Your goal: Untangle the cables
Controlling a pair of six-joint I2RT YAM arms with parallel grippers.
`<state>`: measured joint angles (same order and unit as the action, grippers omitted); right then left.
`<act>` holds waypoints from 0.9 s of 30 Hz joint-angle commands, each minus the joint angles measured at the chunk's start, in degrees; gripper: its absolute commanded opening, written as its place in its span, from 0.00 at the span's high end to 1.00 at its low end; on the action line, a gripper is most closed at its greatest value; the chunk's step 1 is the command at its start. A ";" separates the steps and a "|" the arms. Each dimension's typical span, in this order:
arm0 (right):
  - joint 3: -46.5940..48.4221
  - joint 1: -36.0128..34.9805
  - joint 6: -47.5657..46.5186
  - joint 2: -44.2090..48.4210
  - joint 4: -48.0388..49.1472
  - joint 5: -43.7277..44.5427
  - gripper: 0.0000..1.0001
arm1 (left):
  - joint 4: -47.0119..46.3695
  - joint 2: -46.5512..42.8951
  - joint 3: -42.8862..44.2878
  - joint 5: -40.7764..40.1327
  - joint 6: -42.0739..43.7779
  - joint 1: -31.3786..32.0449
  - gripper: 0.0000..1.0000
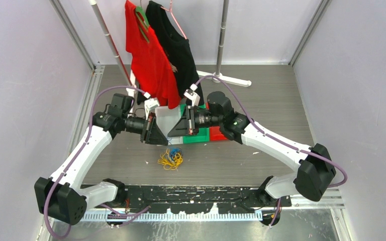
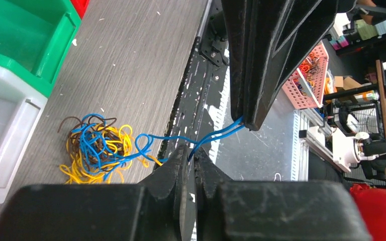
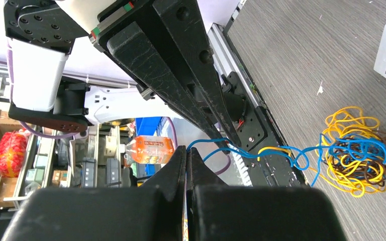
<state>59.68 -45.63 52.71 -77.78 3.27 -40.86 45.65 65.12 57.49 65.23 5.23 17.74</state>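
The cables (image 1: pixel 171 159) lie as a small tangled bunch of yellow, blue and brown cords on the grey table, below and between the two raised grippers. My left gripper (image 2: pixel 193 153) is shut on a blue cable (image 2: pixel 173 138) that runs from the bunch (image 2: pixel 98 148). My right gripper (image 3: pixel 187 149) is shut on the same blue cable (image 3: pixel 241 150), which trails back to the bunch (image 3: pixel 359 155). The two grippers (image 1: pixel 162 134) (image 1: pixel 187 122) face each other tip to tip, with a short doubled blue strand between them.
White (image 1: pixel 170 120), green (image 1: pixel 193 138) and red (image 1: pixel 221 134) bins stand just behind the grippers. A clothes rack with a red shirt (image 1: pixel 148 60) and a black shirt (image 1: pixel 176 45) stands at the back. The black base rail (image 1: pixel 191 193) runs along the near edge.
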 commanded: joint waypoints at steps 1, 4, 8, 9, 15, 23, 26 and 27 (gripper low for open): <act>1.75 0.98 0.54 1.14 3.41 -1.32 0.99 | -1.31 -2.12 1.28 -3.52 -1.89 0.24 0.92; 1.06 1.52 0.47 1.94 3.24 -1.25 0.99 | -1.86 -2.85 1.30 -6.21 -3.56 0.20 0.98; 0.35 2.24 0.42 2.28 3.06 -1.19 0.99 | -0.93 -3.56 2.07 -8.01 -4.96 0.21 1.00; 0.21 2.33 0.38 2.24 3.05 -1.13 0.99 | -0.55 -3.76 2.40 -8.28 -4.97 0.22 1.00; 0.51 2.81 -2.67 1.82 -1.54 0.77 0.58 | 1.37 -5.05 5.14 -10.52 -5.37 0.19 1.00; -0.96 -0.54 -13.56 7.08 -9.73 20.59 0.07 | -1.04 -6.42 7.49 -15.67 -15.88 0.19 1.00; -3.58 -4.62 -17.82 9.82 -9.02 31.19 0.05 | -2.36 -8.04 7.74 -19.45 -19.93 0.20 1.00; -4.35 -5.75 -18.61 10.34 -8.48 33.72 0.05 | -2.48 -8.54 7.87 -20.49 -21.28 0.20 1.00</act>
<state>57.25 -46.98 41.65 -72.29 -6.09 -22.52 46.17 59.57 62.50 49.36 -8.86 17.74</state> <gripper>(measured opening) 0.946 0.009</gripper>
